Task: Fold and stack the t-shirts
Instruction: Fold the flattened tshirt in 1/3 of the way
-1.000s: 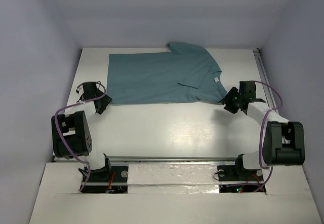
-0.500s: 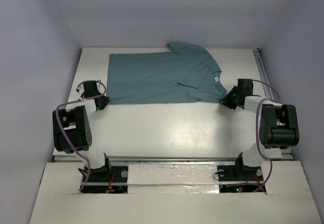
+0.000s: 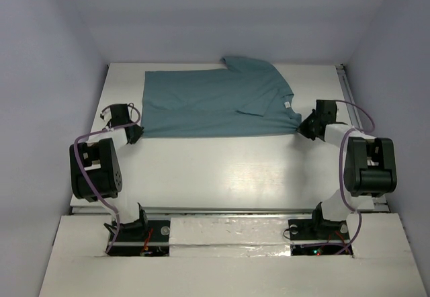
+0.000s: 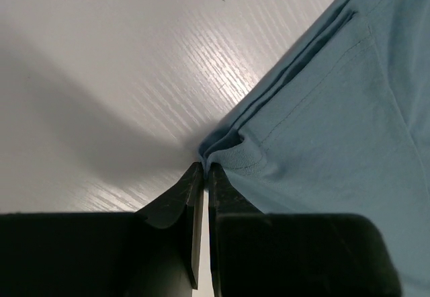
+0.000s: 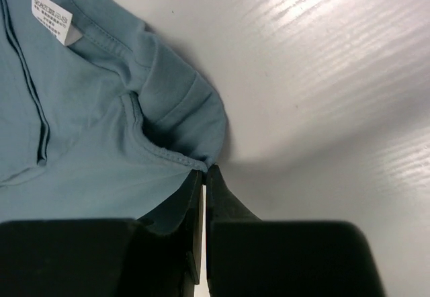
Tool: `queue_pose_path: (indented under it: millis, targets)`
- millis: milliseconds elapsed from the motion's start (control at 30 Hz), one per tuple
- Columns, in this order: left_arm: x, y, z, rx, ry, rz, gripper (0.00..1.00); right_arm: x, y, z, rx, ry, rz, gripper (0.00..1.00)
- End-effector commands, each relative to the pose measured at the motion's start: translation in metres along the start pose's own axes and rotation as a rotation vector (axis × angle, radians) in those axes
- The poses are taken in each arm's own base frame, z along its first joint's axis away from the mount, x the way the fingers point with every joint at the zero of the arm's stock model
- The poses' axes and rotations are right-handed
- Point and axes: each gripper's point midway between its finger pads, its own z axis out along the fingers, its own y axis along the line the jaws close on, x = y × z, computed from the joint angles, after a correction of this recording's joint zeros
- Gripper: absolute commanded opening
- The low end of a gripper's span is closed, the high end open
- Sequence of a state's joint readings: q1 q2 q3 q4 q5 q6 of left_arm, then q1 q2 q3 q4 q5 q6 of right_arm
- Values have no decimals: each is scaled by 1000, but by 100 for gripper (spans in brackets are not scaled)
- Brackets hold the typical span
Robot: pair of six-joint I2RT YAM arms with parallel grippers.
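Lying flat on the far half of the white table [image 3: 222, 169], a single teal-blue t-shirt [image 3: 215, 105] is stretching sideways between the two grippers, its neck end pointing to the right and one short sleeve sticking out at its far edge. The left gripper [image 3: 139, 132] is sitting at the shirt's near-left corner. In the left wrist view its jaws are pressing together on that corner [image 4: 203, 169], where the hem is bunching into a small fold just at the tips. The right gripper [image 3: 300, 128] is sitting at the shirt's near-right corner, just beside the neck. In the right wrist view its jaws are likewise closing on the stitched cloth edge [image 5: 203, 171]. One small white label [image 5: 52, 18] is showing inside the neck, away from the right gripper's tips. In all, one t-shirt and two grippers are showing, each gripper pinching one near corner.
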State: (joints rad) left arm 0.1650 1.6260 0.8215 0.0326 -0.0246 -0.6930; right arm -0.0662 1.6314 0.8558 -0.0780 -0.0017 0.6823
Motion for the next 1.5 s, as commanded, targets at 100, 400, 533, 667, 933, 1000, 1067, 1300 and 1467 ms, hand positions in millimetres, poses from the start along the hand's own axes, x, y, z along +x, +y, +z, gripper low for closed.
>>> queue_pose_path:
  millis: [100,400,533,667,933,1000,1067,1300,1467]
  targets:
    - [-1,25,-20,-72,-35,47,0,1,-42,-34,141,-60,-18,0]
    - [41,51,-62,-71,47,-6,0,47,-84,-94,186,103,220,0]
    - [60,66,-80,-83,79,-24,0,66,-94,-117,198,140,294,4]
    - [62,58,-99,-25,56,-54,73,54,-108,-140,238,33,256,44]
    - [-5,21,-139,55,-109,-3,99,0,-39,-160,-11,-22,64,69]
    - [-6,-10,-142,158,-116,64,99,2,-2,-152,-167,10,46,2]
    - [-2,-40,-145,253,-132,111,66,25,24,-134,-207,88,-9,0]
    - [90,-107,-134,358,-6,325,0,65,85,-90,-260,174,-140,8]
    - [116,-98,-115,338,42,346,0,82,72,-69,-207,212,-150,46]
